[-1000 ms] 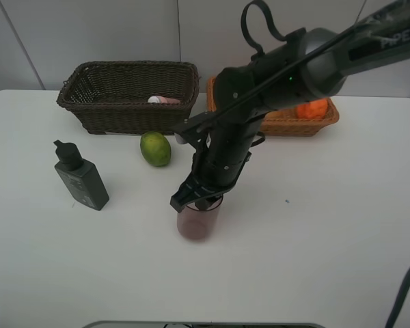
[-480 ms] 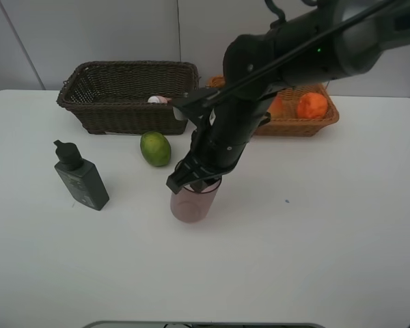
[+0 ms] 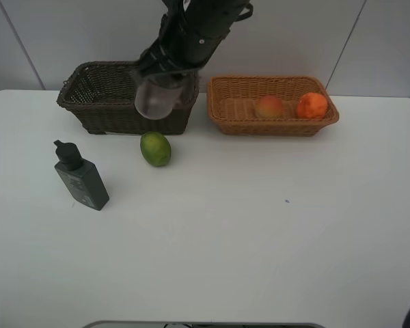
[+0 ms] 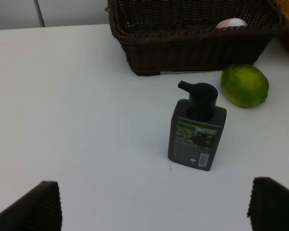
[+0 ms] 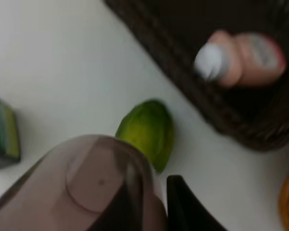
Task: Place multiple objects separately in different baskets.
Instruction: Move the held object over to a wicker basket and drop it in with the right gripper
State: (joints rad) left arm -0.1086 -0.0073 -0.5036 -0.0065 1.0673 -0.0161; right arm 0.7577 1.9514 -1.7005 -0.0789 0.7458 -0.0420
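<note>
**Exterior high view.** At centre left the dark grey-green bottle point(image 3: 82, 181) stands upright on the worktop point(image 3: 260, 225). Right of it the green citrus point(image 3: 156, 148) lies just before the dark brown basket point(image 3: 99, 102). At upper right the light basket point(image 3: 280, 128) holds the peach-like fruit point(image 3: 269, 107) and the orange point(image 3: 312, 105).

**Hazards.** The mauve cup point(image 3: 156, 98) hangs in the air at the dark brown basket's front right wall, not plainly over its middle. A release here could strike the rim and tip the cup out toward the green citrus. Dropped inside, it could land on the pink bottle point(image 5: 241, 57) lying there and roll. The hold takes only the cup's wall near its mouth, so a quick swing could loosen it.

**Grip.** The right fingers point(image 5: 183, 207) are closed on that wall, seemingly one inside and one outside, with the cup's body hanging beyond their tips. The left fingers point(image 4: 31, 207) stand wide apart over bare worktop, holding nothing, the bottle ahead of them.
</note>
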